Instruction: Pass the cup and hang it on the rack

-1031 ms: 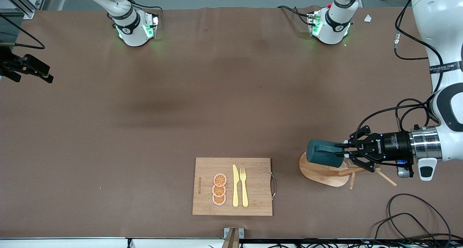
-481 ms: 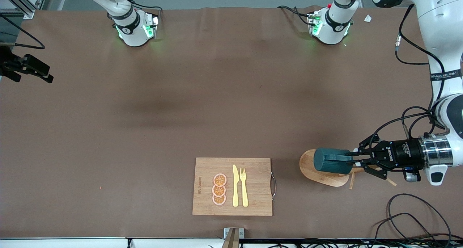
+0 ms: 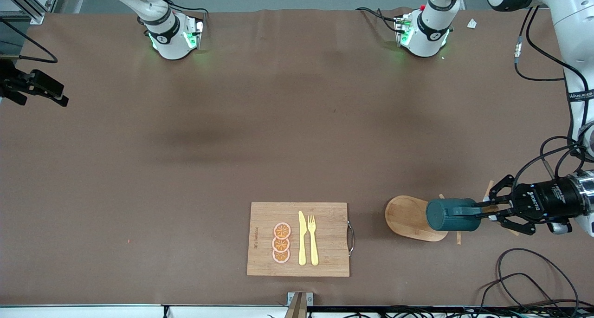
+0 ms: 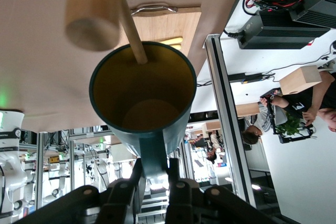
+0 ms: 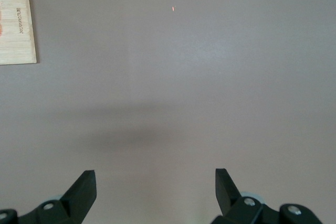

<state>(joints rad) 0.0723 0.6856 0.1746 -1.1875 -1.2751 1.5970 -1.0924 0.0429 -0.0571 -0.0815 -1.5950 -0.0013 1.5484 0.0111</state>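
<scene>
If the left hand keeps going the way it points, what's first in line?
The left hand, shut on the cup's handle, points toward the right arm's end. First in line looks like the rack: a peg already crosses the cup's rim in the left wrist view. Depth is unclear.

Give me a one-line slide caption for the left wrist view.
Left gripper holds the cup by its handle, its mouth facing a rack peg.

Your cup (image 3: 453, 214) is dark teal outside, mustard yellow inside (nice combo), the rack (image 3: 410, 217) pale wood, table (image 3: 232, 137) plain brown, orange slices (image 3: 281, 242) pink-rimmed.
</scene>
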